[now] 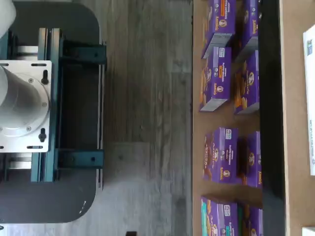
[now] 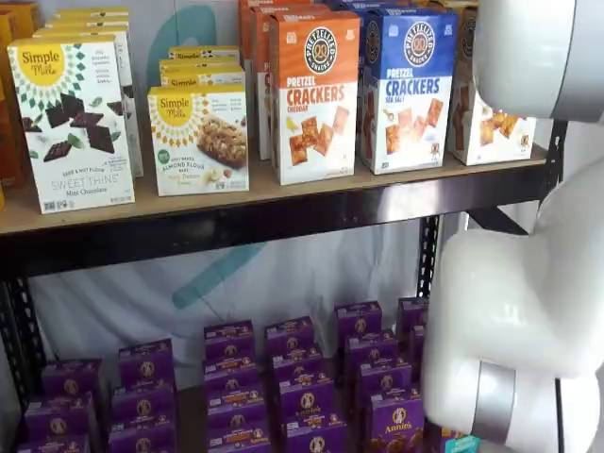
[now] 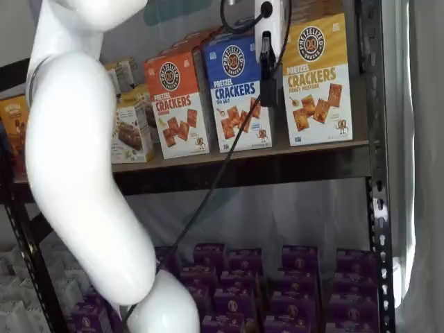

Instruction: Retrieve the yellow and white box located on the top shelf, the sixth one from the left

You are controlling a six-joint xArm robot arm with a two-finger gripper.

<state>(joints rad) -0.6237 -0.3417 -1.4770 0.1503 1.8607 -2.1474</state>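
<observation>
The yellow and white box [image 3: 320, 78] stands upright at the right end of the top shelf [image 3: 277, 166], next to a blue-topped cracker carton [image 3: 236, 90]. In a shelf view only its lower white part [image 2: 493, 127] shows behind the white arm. My gripper [image 3: 268, 94] hangs from the upper edge in a shelf view, its black fingers in front of the gap between the blue carton and the yellow box. The fingers show side-on with no plain gap and hold nothing that I can see. The wrist view shows no fingers and not the yellow box.
An orange-topped cracker carton [image 2: 315, 94] and Simple Mills boxes [image 2: 74, 118] stand further left on the top shelf [image 2: 283, 203]. Small purple boxes [image 2: 302, 377] fill the level below and show in the wrist view [image 1: 219, 78]. The white arm [image 3: 83, 173] blocks the left. A dark mount with teal brackets [image 1: 54, 108] stands on the floor.
</observation>
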